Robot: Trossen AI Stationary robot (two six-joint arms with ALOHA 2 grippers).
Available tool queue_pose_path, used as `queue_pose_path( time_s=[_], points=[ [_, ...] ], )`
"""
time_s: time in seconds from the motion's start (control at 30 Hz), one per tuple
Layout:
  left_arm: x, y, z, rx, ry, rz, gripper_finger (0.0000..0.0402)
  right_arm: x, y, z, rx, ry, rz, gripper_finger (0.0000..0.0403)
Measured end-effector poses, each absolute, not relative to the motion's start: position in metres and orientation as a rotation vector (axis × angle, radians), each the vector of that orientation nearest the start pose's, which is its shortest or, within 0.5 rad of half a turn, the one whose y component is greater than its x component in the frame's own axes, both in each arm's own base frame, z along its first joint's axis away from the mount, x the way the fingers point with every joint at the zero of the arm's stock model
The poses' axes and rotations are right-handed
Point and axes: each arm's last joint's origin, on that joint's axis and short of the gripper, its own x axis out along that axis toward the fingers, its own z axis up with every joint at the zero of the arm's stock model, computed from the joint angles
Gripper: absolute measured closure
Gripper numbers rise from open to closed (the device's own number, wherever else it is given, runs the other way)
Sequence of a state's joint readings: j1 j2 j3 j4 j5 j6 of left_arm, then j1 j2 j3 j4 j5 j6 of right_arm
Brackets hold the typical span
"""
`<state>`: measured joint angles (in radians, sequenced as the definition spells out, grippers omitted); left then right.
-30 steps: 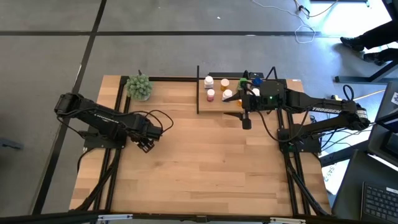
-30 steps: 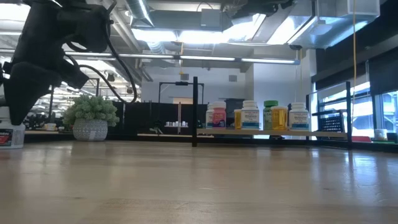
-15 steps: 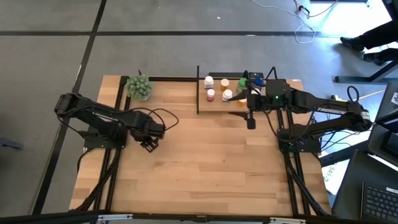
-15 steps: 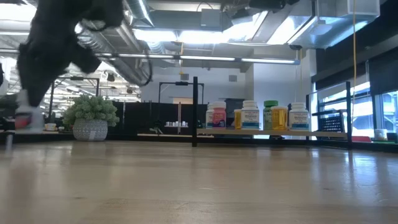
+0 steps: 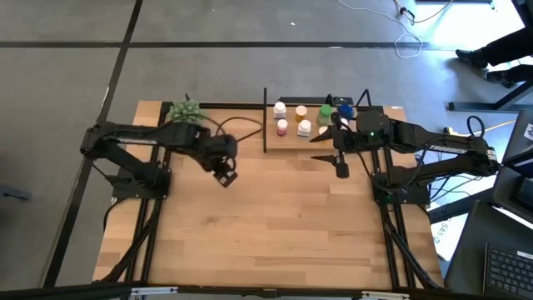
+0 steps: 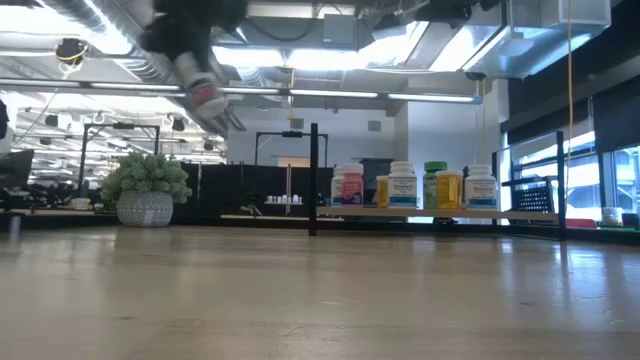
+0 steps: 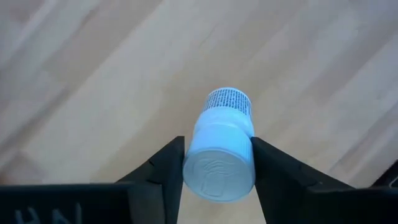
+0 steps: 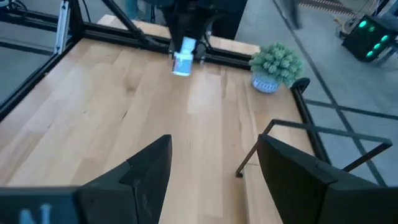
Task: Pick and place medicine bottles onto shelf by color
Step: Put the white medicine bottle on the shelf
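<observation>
**Carrying a white-capped bottle toward the shelf**

Right now my left pincer is clamped on a small white bottle, one finger on each side just below the cap, the bottle hanging free above the bare table. In the high view this pincer sits a little left of centre in the frame, and the shelf with the other medicine bottles lies in the upper middle, well apart from it. My right pincer hovers across the shelf's lower edge in that frame, its fingers spread wide and holding nothing.

What worries me: the grip is on a round, smooth body close to the cap, so a jolt could let the bottle swivel or slip out. My right arm also waits near the shelf, and the two arms could crowd each other there. A hasty placement could knock the standing bottles over.

Only the left wrist view shows how the bottle sits between my fingers. The low view alone shows the shelf bottles upright in a row; the high view alone gives the spacing between arms and shelf. The right wrist view catches the carried bottle from across the table.
</observation>
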<state>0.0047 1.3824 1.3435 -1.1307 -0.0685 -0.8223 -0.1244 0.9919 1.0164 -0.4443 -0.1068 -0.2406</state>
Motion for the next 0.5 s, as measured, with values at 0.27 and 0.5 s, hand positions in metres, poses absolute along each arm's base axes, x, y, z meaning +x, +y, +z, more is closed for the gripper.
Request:
queue_pose_path(
  time_s=[0.27, 0.5],
  points=[
    [0.317, 0.033, 0.351, -0.542, 1.014, 0.469, 0.0252, 0.195, -0.017, 0.35, -0.145, 0.465, 0.048, 0.0164],
    [0.371, 0.061, 0.358, -0.402, 0.976, 0.452, 0.0252, 0.183, -0.016, 0.356, -0.136, 0.442, 0.043, 0.0164]
  ],
)
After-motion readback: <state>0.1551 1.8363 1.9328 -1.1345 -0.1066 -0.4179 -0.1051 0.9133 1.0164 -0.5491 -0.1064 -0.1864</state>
